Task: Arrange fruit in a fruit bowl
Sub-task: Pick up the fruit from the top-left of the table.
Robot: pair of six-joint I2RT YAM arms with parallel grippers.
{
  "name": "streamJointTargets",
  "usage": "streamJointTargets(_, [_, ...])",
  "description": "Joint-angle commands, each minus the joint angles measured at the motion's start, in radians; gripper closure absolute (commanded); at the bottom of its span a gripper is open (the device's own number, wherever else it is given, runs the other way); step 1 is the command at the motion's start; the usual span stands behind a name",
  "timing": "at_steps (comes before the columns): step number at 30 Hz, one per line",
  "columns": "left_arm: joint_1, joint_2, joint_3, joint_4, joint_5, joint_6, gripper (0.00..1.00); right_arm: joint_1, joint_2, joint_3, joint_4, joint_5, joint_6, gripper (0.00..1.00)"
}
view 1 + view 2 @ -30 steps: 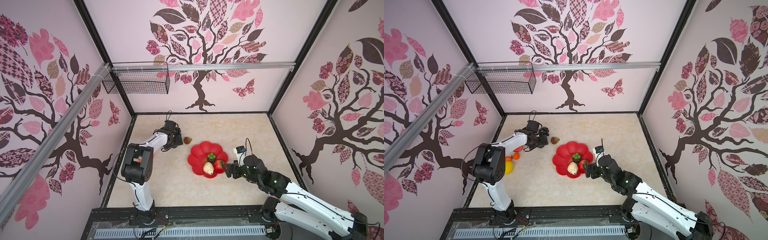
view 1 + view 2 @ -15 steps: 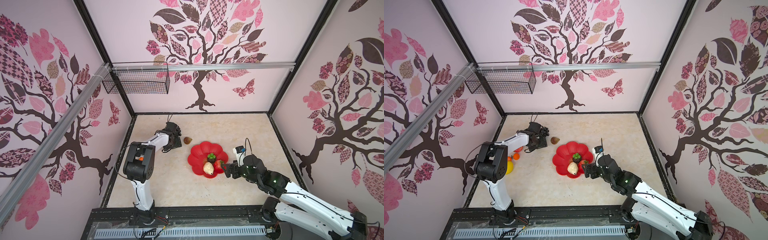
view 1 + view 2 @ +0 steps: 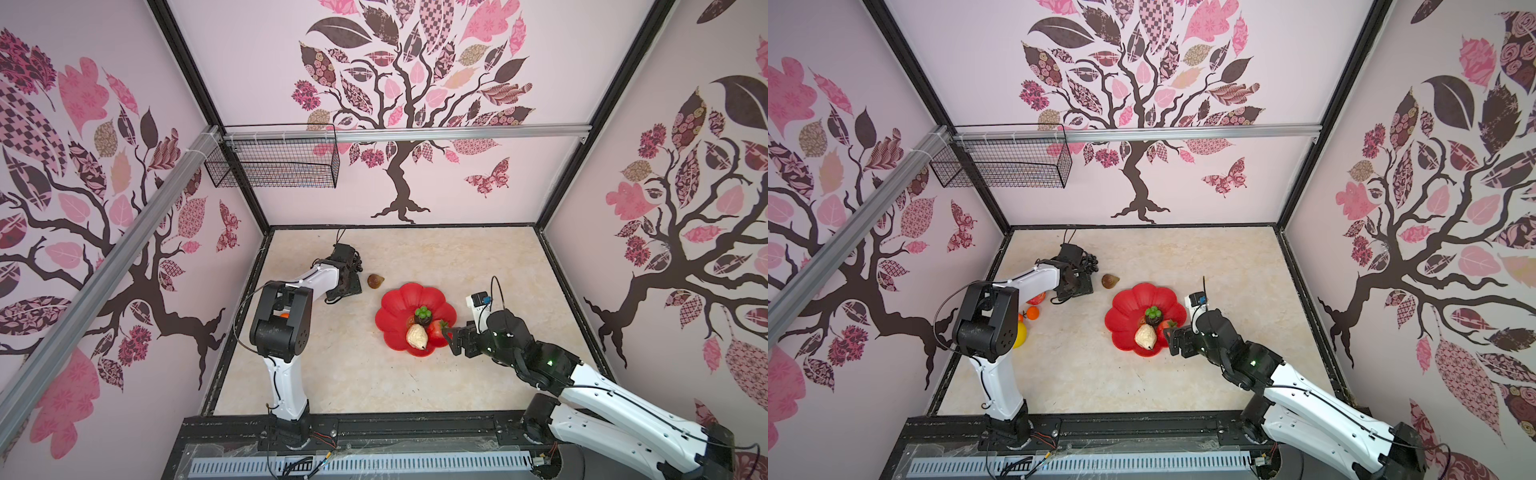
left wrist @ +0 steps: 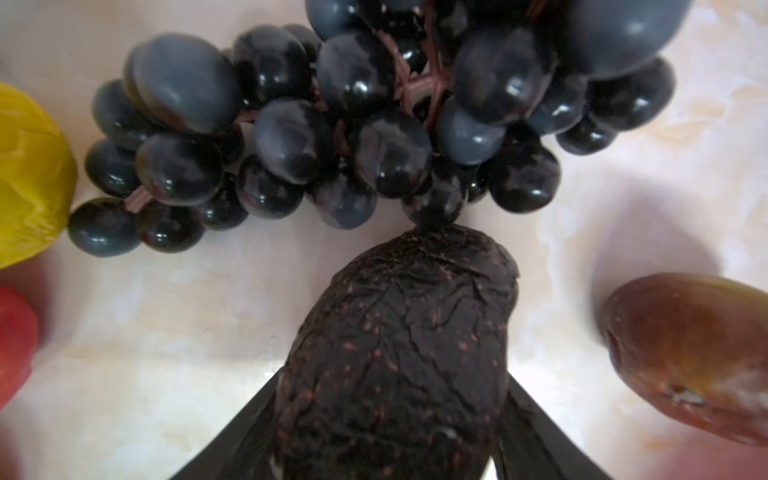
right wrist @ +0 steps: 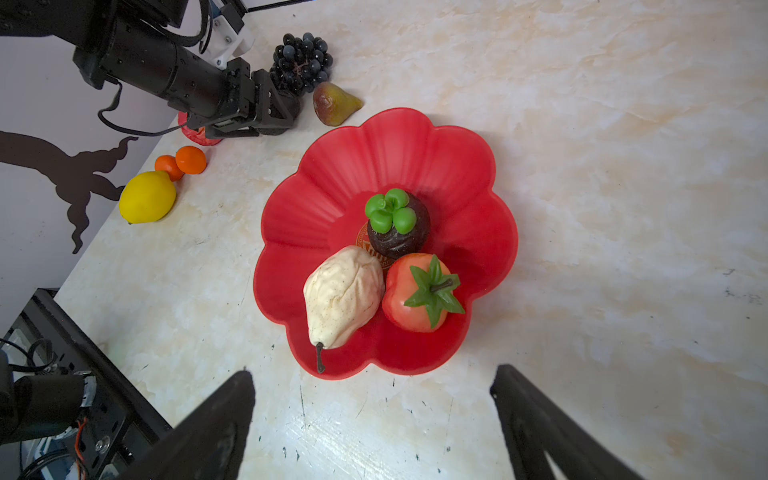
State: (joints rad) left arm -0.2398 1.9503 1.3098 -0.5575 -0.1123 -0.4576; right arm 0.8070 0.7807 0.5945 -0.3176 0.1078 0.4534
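Marble tabletop (image 5: 582, 124), red bowl (image 5: 395, 153) with pear (image 5: 343, 291), red fruit (image 5: 403, 299), green-capped dark fruit (image 5: 399, 243)

The avocado (image 4: 399, 353) hides the left jaws' inner faces, so contact cannot be told, the grapes (image 4: 291, 137), lemon (image 4: 29, 174) and fig (image 4: 690, 353) run off that wrist view's edges, and the left arm (image 3: 1025, 284) covers most of the apple (image 3: 1037, 297).

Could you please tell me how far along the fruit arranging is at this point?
Done: the pear, a red green-capped fruit and a dark green-topped fruit lie in the red bowl. In hand: the left gripper straddles the avocado; whether it grips is unclear. The right gripper is open and empty beside the bowl. Left outside it: grapes, fig, apple, oranges and lemon.
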Motion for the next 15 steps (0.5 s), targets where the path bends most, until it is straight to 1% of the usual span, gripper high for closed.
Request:
streamJointTargets(1, [0.004, 0.028, 0.055, 0.008, -0.015, 0.014, 0.31, 0.005, 0.002, 0.007, -0.006, -0.005, 0.011, 0.08])
streamJointTargets(9, [0.011, 0.031, 0.045, 0.036, 0.027, 0.014, 0.43, 0.004, 0.006, 0.023, -0.023, -0.002, 0.015, 0.08])
streamJointTargets(15, [0.009, -0.073, -0.074, 0.142, 0.087, -0.007, 0.48, 0.004, 0.019, 0.036, -0.022, -0.005, 0.022, 0.08])
